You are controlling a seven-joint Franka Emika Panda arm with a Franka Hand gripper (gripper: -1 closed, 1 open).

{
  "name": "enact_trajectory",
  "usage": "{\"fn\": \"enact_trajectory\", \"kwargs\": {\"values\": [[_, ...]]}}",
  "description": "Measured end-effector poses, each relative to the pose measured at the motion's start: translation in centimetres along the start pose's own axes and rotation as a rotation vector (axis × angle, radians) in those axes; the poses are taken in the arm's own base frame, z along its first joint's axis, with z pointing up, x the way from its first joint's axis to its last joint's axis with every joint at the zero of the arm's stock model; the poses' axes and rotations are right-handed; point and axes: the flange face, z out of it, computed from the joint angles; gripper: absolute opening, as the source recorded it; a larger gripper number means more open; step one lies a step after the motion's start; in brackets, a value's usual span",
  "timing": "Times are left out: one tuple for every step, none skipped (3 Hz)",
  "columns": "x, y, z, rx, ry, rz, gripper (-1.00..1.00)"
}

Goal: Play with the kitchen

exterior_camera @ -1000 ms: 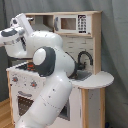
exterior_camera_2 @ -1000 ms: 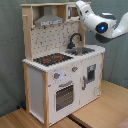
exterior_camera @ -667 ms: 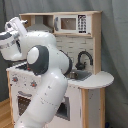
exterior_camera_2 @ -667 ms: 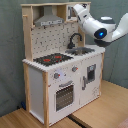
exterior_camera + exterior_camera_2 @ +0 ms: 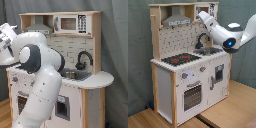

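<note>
1. The kitchen (image 5: 183, 75) is standing upright on a wooden floor (image 5: 223, 112), in front of a grey curtain (image 5: 138, 50). It is facing out into the room, so its front is easy to get at.

2. The arm (image 5: 42, 85) is reaching up high. In the first exterior view it is covering much of the front of the kitchen. In the second exterior view it is coming in from the second exterior view's right, up near the top shelf (image 5: 183, 6). My guess is that it is coming down from up there.

3. The oven door (image 5: 193, 95) is sitting shut, low on the front.

4. The stovetop (image 5: 180, 59) is lying flat on the counter. The sink (image 5: 210, 51) is sitting right beside it, on the second exterior view's right.

5. The faucet (image 5: 202, 39) is bending over the sink, the way a real one does.

6. The knobs (image 5: 193, 73) are sitting just above the oven door.

7. The gripper (image 5: 202, 15) is hanging near the top shelf, and I cannot tell if it is spread or pressed together.
</note>
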Motion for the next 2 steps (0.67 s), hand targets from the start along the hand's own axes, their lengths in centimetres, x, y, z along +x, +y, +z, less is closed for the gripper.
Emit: {"fn": "enact_trajectory", "kwargs": {"values": [[1.5, -1.8, -3.1, 0.007, 0.054, -0.032, 1.0], [2.4, -3.8, -5.6, 0.019, 0.104, -0.057, 1.0]]}}
